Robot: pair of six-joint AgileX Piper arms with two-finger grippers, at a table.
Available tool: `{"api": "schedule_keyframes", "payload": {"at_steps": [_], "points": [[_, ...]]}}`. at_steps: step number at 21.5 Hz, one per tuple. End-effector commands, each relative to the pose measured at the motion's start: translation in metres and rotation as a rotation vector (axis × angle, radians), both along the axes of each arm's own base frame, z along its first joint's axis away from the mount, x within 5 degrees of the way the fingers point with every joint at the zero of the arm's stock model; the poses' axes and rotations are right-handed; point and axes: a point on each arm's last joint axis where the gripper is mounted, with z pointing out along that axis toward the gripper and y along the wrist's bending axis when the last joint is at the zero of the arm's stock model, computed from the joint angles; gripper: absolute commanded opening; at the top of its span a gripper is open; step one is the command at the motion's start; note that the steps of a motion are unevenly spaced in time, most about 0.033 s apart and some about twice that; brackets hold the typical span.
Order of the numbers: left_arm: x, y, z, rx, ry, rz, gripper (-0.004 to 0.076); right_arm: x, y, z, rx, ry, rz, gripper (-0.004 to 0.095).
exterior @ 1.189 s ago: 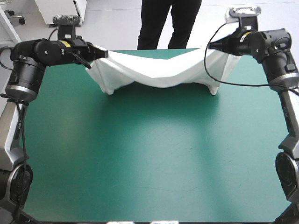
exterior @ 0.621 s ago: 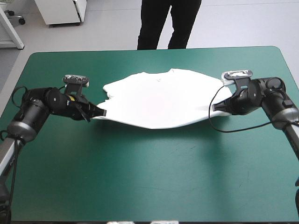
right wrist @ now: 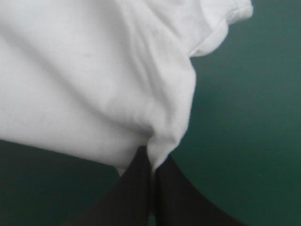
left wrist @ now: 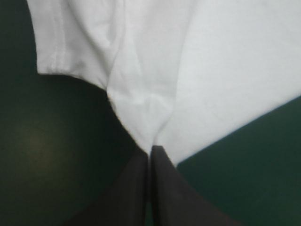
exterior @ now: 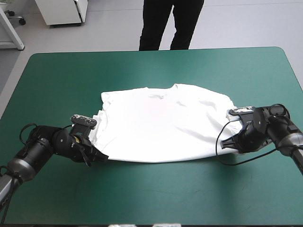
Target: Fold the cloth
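Observation:
The white T-shirt [exterior: 163,124] lies spread nearly flat on the teal-green table [exterior: 151,194], collar toward the far edge and hem toward the front. My left gripper [exterior: 100,156] is shut on the T-shirt at its near left corner, low over the cover. At the near right corner my right gripper [exterior: 225,144] is shut on the T-shirt too. In the left wrist view the T-shirt [left wrist: 188,70] bunches into the black fingers [left wrist: 162,188], a sleeve beside them. The right wrist view shows the T-shirt [right wrist: 94,80] pinched at the fingertips [right wrist: 136,183].
Bare teal-green cover runs along the front of the table and on both sides of the T-shirt. The far edge [exterior: 151,49] lies beyond the collar.
Both grippers came down from high over the far edge and drew toward the front, laying the hanging T-shirt out flat on the table. Each still grips its corner.

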Motion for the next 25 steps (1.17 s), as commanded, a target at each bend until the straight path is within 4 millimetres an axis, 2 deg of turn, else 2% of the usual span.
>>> {"api": "schedule_keyframes", "payload": {"at_steps": [1,6,8,10,11,12,13,14,15,17,18,19,20,22,23,25], "points": [[-0.006,-0.001,0.005,-0.024,-0.029,0.010,-0.0009,-0.006,-0.002,0.006,-0.011,-0.016,0.019,-0.0017],[-0.012,-0.004,-0.002,-0.017,-0.006,-0.012,-0.0009,-0.006,-0.003,0.004,-0.026,-0.017,0.037,-0.0016],[-0.012,-0.004,-0.002,-0.016,-0.007,-0.010,-0.0003,-0.006,-0.003,0.004,-0.026,-0.023,0.037,0.0022],[-0.012,-0.003,-0.003,-0.011,-0.004,-0.012,0.0052,-0.006,-0.002,0.004,-0.018,-0.020,0.035,0.0172],[-0.012,-0.003,-0.003,-0.008,-0.001,-0.013,0.0118,-0.007,-0.003,0.003,-0.026,-0.009,0.037,0.0313],[-0.013,-0.003,-0.002,-0.006,0.001,-0.014,0.0155,-0.008,-0.003,0.003,-0.027,0.002,0.037,0.0390],[-0.013,-0.002,-0.002,0.003,0.009,-0.018,0.0223,-0.010,-0.004,0.003,-0.040,0.020,0.038,0.0521],[-0.014,-0.001,-0.001,0.015,0.017,-0.021,0.0253,-0.010,-0.005,0.003,-0.046,0.023,0.035,0.0570],[-0.014,0.001,0.005,0.039,0.030,-0.003,0.0320,-0.012,-0.007,0.007,-0.064,0.002,0.012,0.0641],[-0.011,0.006,0.029,0.079,-0.007,0.049,0.0389,-0.016,-0.010,0.025,-0.076,-0.071,-0.010,0.0645],[-0.008,0.008,0.058,0.074,-0.087,0.082,0.0412,-0.017,-0.011,0.043,-0.073,-0.144,-0.028,0.0645],[-0.006,0.009,0.074,0.071,-0.139,0.098,0.0413,-0.018,-0.012,0.054,-0.068,-0.184,-0.032,0.0644],[-0.002,0.013,0.100,0.079,-0.216,0.128,0.0413,-0.020,-0.012,0.072,-0.055,-0.252,-0.049,0.0644],[0.005,0.022,0.129,0.118,-0.329,0.186,0.0413,-0.023,-0.012,0.094,-0.038,-0.325,-0.060,0.0644],[0.010,0.026,0.133,0.122,-0.351,0.215,0.0413,-0.023,-0.012,0.099,-0.036,-0.339,-0.061,0.0644],[0.026,0.036,0.124,0.124,-0.322,0.274,0.0413,-0.024,-0.013,0.108,-0.032,-0.365,-0.063,0.0645]]}}
